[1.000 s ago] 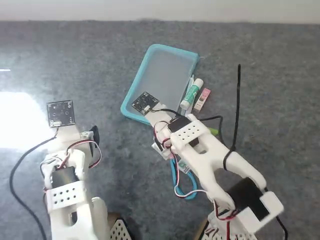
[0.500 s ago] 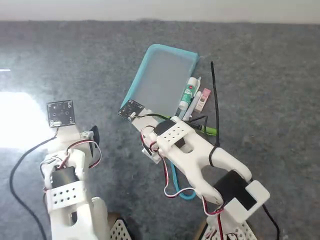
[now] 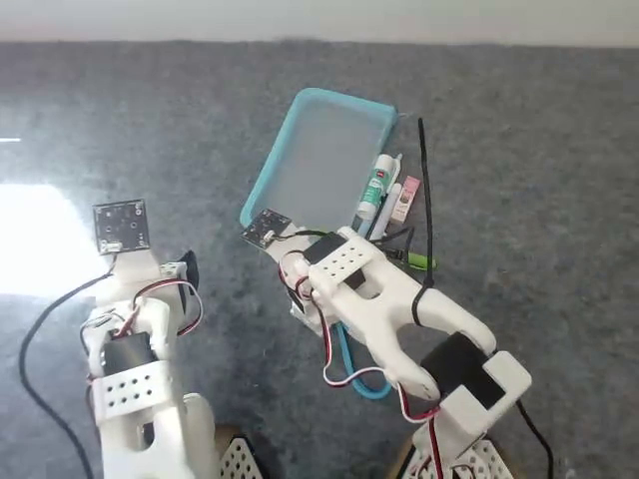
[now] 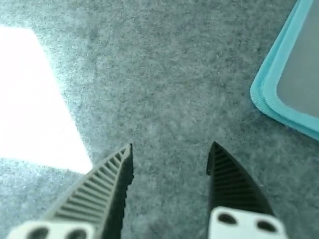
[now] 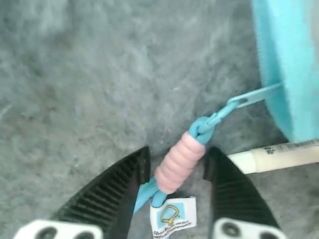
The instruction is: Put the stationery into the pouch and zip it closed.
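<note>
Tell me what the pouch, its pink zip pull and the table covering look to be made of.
Pouch: frosted, translucent soft plastic panel with a teal border that looks like fabric or vinyl. Pink zip pull: ribbed, matte, probably rubber or silicone. Table covering: grey felt or low-pile carpet, judging by its fuzzy, mottled fibres.

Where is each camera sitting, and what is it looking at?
High view: fixed overhead, looking down on the left arm, right arm, teal pouch and stationery.
Left wrist view: on that arm's wrist, looking past the open left end effector at the grey mat.
Right wrist view: on that arm's wrist, looking past the right end effector at the pink zipper pull.
Shared: all three show the pouch.
</note>
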Controlling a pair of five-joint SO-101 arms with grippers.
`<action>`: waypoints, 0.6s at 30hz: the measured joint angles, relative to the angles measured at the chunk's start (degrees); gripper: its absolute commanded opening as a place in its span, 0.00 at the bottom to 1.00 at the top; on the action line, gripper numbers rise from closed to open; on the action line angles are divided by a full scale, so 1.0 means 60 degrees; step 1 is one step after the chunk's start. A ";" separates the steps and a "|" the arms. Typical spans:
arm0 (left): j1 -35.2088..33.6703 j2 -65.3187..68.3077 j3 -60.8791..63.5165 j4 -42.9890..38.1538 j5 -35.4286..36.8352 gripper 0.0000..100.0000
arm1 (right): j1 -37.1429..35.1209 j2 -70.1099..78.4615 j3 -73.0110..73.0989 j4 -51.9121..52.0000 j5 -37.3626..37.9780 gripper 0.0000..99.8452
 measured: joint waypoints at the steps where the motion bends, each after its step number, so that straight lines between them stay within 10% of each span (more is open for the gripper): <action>1: 0.0000 0.0000 0.0000 0.0000 0.0000 0.23 | 0.0000 0.0000 0.0000 0.0000 -0.0088 0.23; 18: 0.0000 0.0000 0.0000 0.0000 0.0000 0.23 | 0.0147 0.0923 -0.0894 0.0015 -0.0337 0.01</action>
